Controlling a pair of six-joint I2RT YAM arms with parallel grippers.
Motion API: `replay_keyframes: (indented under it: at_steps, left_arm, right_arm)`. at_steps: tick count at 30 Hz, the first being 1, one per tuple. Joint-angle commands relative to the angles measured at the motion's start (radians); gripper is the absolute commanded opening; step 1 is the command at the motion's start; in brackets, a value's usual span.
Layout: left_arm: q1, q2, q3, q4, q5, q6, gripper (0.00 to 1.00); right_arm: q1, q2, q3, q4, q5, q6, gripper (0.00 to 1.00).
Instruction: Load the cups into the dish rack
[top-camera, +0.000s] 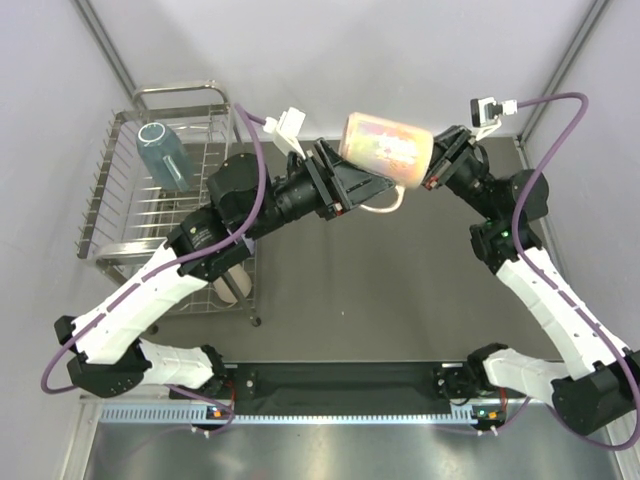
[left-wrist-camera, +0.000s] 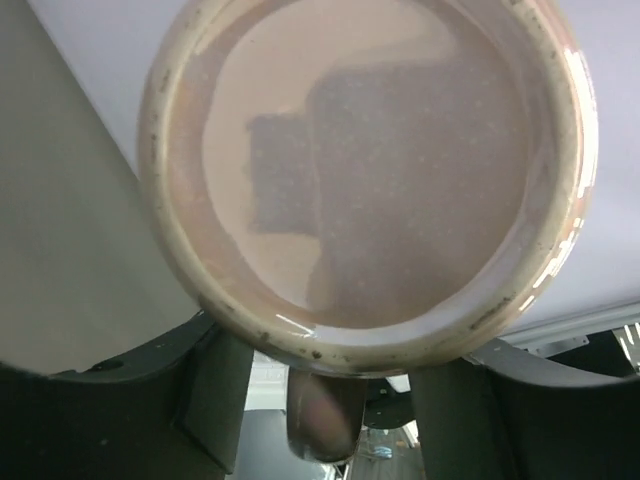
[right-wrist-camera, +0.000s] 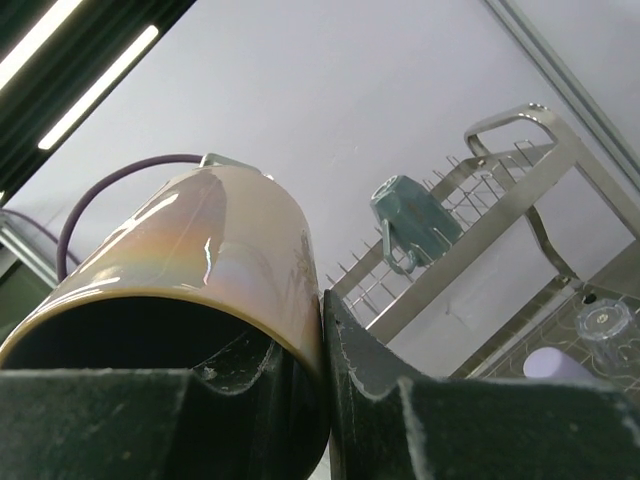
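Note:
A pink handled mug lies on its side in mid-air between both arms, its base facing the left wrist camera. My right gripper is shut on its rim, one finger inside the mug and one outside. My left gripper is open at the base end. Its fingers straddle the mug's handle with a gap on each side. The dish rack stands at the left with a teal-blue cup tilted on its tines; the right wrist view shows that cup on the rack.
A beige tumbler lies at the rack's near right corner, partly under my left arm. Low at the right of the right wrist view are a clear glass and a lavender tumbler. Grey walls close in the back and both sides.

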Motion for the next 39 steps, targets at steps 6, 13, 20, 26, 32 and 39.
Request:
replay_keyframes:
  at_steps: [6, 13, 20, 26, 32, 39]
  left_arm:
    - [0.005, 0.015, -0.014, 0.138, 0.062, -0.06, 0.29]
    - [0.007, -0.034, 0.027, 0.021, -0.055, 0.024, 0.0]
    - [0.007, -0.101, 0.174, -0.255, -0.354, 0.242, 0.0]
    - [0.007, -0.193, 0.203, -0.335, -0.538, 0.325, 0.0]
    - [0.007, -0.227, 0.271, -0.422, -0.627, 0.368, 0.0]
    - [0.007, -0.262, 0.379, -0.552, -0.766, 0.406, 0.0]
  right_arm:
    - [0.111, -0.055, 0.001, 0.101, 0.128, -0.057, 0.0]
    - [0.127, -0.074, 0.033, -0.052, 0.146, -0.144, 0.05]
    - [0.127, -0.144, 0.107, -0.526, 0.293, -0.354, 0.74]
    - [0.125, -0.171, 0.115, -0.727, 0.378, -0.468, 1.0]
    - [0.125, -0.176, 0.108, -0.777, 0.402, -0.511, 1.0]
    - [0.123, -0.159, 0.11, -0.8, 0.398, -0.526, 1.0]
